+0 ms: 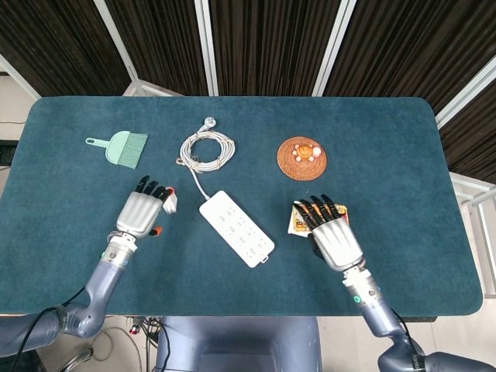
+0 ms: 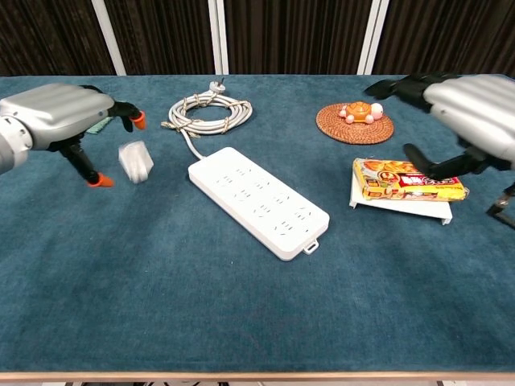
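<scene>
A white power strip (image 1: 236, 228) (image 2: 257, 201) lies slantwise in the middle of the table, with nothing plugged into it. My left hand (image 1: 142, 211) (image 2: 60, 112) hovers to its left with fingers spread. A small white charger (image 1: 169, 203) (image 2: 135, 161) shows blurred just off the fingertips and seems loose from them. My right hand (image 1: 335, 236) (image 2: 471, 108) is raised over the yellow snack box (image 1: 297, 220) (image 2: 406, 181), fingers apart and holding nothing. It hides much of the box in the head view.
A coiled white cable (image 1: 206, 147) (image 2: 208, 112) lies behind the strip. A green hand brush (image 1: 122, 147) sits at the far left. A round woven coaster with a small turtle figure (image 1: 301, 157) (image 2: 355, 122) is at the back right. The table (image 1: 387, 139) has a dark teal cloth.
</scene>
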Controlling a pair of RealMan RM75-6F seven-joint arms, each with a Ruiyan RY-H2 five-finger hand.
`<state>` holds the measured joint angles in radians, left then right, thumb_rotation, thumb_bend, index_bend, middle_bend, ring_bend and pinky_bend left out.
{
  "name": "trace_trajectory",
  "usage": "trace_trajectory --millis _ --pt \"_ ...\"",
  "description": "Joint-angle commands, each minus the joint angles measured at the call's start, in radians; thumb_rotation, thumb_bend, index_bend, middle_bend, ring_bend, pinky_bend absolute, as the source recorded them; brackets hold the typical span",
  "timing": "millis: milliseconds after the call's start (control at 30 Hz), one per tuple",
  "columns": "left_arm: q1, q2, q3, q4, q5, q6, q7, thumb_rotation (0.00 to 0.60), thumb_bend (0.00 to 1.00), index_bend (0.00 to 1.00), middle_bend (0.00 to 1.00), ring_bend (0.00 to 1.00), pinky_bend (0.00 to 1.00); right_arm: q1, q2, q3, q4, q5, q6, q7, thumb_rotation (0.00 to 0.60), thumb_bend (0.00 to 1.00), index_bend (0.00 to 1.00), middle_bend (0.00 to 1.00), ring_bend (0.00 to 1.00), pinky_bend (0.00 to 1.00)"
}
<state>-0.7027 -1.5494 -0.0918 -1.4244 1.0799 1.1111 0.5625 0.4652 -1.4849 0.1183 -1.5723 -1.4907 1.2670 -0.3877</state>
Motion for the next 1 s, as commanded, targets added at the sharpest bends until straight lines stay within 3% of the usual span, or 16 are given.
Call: trace_trajectory --millis 33,300,400,500,733,1000 --pt "0.013 0.01 -0.004 -0.006 -0.015 0.006 -0.008 0.6 0.05 0.19 0.21 0.11 0.06 -0.024 0.036 0.0 -0.013 0.015 0.023 0.001 0.6 0.56 0.03 0.1 0.06 0.07" --pt "0.095 0.069 0.006 -0.112 0.01 0.108 -0.071 0.6 0.05 0.14 0.16 0.07 0.05 -0.097 0.112 -0.005 -0.028 0.058 0.091 0.022 0.6 0.4 0.0 0.01 0.0 0.0" --pt "0.155 0.105 0.039 -0.175 0.046 0.176 -0.117 0.6 0.04 0.11 0.12 0.04 0.02 -0.141 0.147 -0.012 -0.032 0.08 0.13 0.055 0.6 0.33 0.0 0.0 0.0 0.0" --pt "0.251 0.171 0.119 -0.228 0.155 0.289 -0.178 0.6 0.02 0.08 0.08 0.02 0.01 -0.201 0.212 -0.024 -0.038 0.086 0.185 0.139 0.6 0.29 0.0 0.0 0.0 0.0" --pt "0.418 0.269 0.218 -0.191 0.302 0.469 -0.332 0.6 0.0 0.01 0.02 0.0 0.0 -0.304 0.312 -0.029 0.012 0.086 0.281 0.34 0.6 0.25 0.0 0.0 0.0 0.0" --pt "0.529 0.292 0.247 -0.097 0.377 0.566 -0.414 0.6 0.0 0.0 0.01 0.0 0.0 -0.372 0.322 -0.051 0.091 0.045 0.342 0.47 0.6 0.25 0.0 0.0 0.0 0.0"
